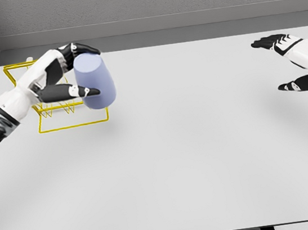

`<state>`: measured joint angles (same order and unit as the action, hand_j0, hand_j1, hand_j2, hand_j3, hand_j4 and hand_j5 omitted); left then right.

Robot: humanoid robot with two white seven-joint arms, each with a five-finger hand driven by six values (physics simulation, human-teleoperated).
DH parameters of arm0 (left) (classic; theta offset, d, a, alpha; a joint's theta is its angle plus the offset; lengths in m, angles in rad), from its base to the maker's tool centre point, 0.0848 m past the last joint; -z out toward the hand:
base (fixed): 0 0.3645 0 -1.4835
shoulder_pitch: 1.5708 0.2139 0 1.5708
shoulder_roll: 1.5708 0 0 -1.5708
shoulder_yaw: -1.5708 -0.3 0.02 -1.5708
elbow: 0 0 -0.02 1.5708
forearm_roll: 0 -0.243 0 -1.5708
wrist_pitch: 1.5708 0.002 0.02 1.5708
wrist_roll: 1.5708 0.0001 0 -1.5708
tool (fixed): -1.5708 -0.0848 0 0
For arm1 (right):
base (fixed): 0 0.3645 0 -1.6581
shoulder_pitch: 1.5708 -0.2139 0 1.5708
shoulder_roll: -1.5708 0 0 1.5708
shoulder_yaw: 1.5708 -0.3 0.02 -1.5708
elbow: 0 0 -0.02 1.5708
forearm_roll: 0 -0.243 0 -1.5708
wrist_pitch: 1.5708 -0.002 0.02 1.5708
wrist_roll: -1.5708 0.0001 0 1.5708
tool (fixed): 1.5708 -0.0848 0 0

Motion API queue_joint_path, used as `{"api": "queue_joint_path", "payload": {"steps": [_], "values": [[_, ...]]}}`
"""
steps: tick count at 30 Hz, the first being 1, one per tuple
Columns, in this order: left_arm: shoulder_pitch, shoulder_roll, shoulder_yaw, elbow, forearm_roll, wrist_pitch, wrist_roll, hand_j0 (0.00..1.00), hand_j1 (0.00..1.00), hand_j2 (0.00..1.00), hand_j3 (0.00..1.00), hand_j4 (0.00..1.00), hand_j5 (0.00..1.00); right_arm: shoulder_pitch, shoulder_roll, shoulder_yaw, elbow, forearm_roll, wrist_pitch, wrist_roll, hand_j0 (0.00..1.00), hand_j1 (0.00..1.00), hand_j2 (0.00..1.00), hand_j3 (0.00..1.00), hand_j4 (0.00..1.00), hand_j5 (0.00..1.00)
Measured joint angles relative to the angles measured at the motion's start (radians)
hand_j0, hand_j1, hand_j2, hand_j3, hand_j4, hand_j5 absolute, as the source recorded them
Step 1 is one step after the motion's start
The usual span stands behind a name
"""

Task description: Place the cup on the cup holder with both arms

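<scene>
A pale blue cup [95, 81] hangs above the table at the upper left, held in my left hand [77, 69], whose black fingers wrap it from above and from the side. Right behind and below it stands the yellow wire cup holder [57, 113], partly hidden by my forearm and the cup. The cup's lower right edge overlaps the holder's right side. My right hand [290, 63] hovers at the far right edge, fingers spread and holding nothing.
The white table [172, 163] spans the view, with its front edge near the bottom. A grey wall [145, 3] runs behind the table's far edge.
</scene>
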<state>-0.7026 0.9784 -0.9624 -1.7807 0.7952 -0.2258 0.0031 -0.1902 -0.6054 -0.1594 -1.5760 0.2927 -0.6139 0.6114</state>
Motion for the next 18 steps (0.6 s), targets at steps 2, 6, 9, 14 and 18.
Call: {"api": "queue_joint_path", "payload": {"steps": [2,6,9,14,18], "values": [[0.000,0.005,0.003,0.002,0.000,-0.001,0.000,0.65,0.65,0.65,0.65,0.65,0.65,0.000,0.000,0.000,0.000,0.000,0.000,0.000,1.00,1.00,1.00,1.00,1.00,1.00],[0.000,0.011,0.011,0.005,0.009,-0.001,0.000,0.65,0.65,0.65,0.65,0.65,0.65,0.000,0.000,0.000,0.000,0.000,0.000,0.000,1.00,1.00,1.00,1.00,1.00,1.00],[-0.002,0.014,0.015,0.011,0.012,-0.001,0.000,0.65,0.65,0.65,0.65,0.65,0.65,0.002,0.000,0.000,0.000,0.000,0.000,0.000,1.00,1.00,1.00,1.00,1.00,1.00],[-0.002,0.015,0.019,0.032,0.016,-0.001,0.000,0.65,0.65,0.65,0.65,0.65,0.65,0.002,0.000,0.000,0.000,0.000,0.000,0.000,1.00,1.00,1.00,1.00,1.00,1.00],[-0.002,0.015,0.020,0.047,0.017,-0.001,0.000,0.65,0.65,0.65,0.65,0.65,0.65,0.000,0.000,0.000,-0.001,0.000,0.000,0.000,1.00,1.00,1.00,1.00,1.00,1.00]]}}
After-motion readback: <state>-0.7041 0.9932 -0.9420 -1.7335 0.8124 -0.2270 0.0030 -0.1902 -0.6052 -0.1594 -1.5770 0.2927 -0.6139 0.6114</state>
